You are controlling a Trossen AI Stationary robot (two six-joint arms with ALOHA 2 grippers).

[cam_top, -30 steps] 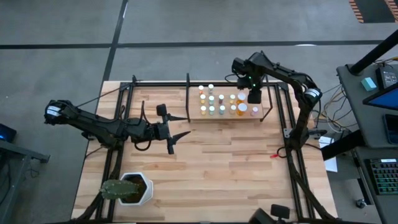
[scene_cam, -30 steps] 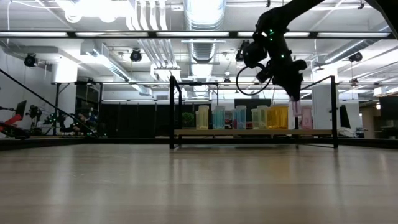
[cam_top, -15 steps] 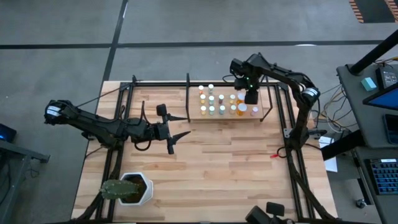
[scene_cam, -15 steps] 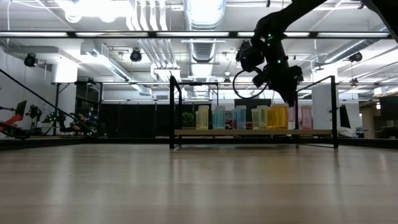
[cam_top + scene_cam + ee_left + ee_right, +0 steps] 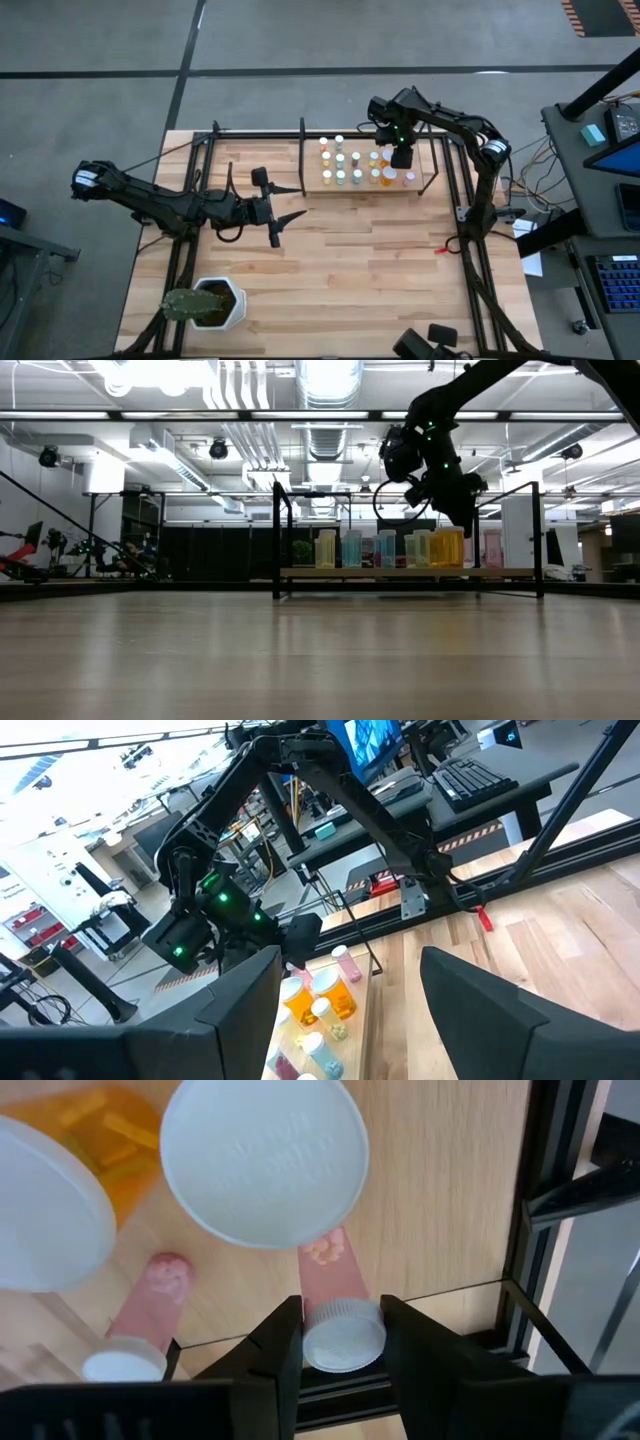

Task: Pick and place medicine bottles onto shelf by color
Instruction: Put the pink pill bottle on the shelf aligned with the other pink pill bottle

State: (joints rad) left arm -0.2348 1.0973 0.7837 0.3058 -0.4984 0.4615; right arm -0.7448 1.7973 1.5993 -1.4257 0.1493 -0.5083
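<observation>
The shelf (image 5: 312, 165), a light-wood board edged with black bars, stands at the table's far side and carries several medicine bottles (image 5: 350, 165) in yellowish, teal, orange and pink; in the low view they line up along the shelf (image 5: 400, 572). My right gripper (image 5: 403, 155) points down over the shelf's right part, shut on a pink bottle (image 5: 325, 1270). Another pink bottle (image 5: 150, 1305) and two wide-capped orange ones (image 5: 265, 1160) stand beside it. My left gripper (image 5: 292, 203) waits open over the table's middle left, nothing between its fingers (image 5: 240, 1010). My right gripper pinches the pink bottle at its white cap (image 5: 345, 1342) between its two fingers (image 5: 278, 1350), coming from above and pointing down. The bottle hangs upright below them. An orange bottle's wide cap covers its lower end, so whether it stands on the shelf cannot be told.
A white hexagonal pot with a plant (image 5: 210, 303) sits at the table's near left corner. Black frame bars (image 5: 190, 200) run along the table's left and right sides. The wooden tabletop (image 5: 370, 260) between the shelf and the near edge is bare wood.
My right gripper, still shut on the pink bottle, has shifted a little toward the table's left over the shelf, sinking slightly among the standing bottles. The bottle has stayed upright.
</observation>
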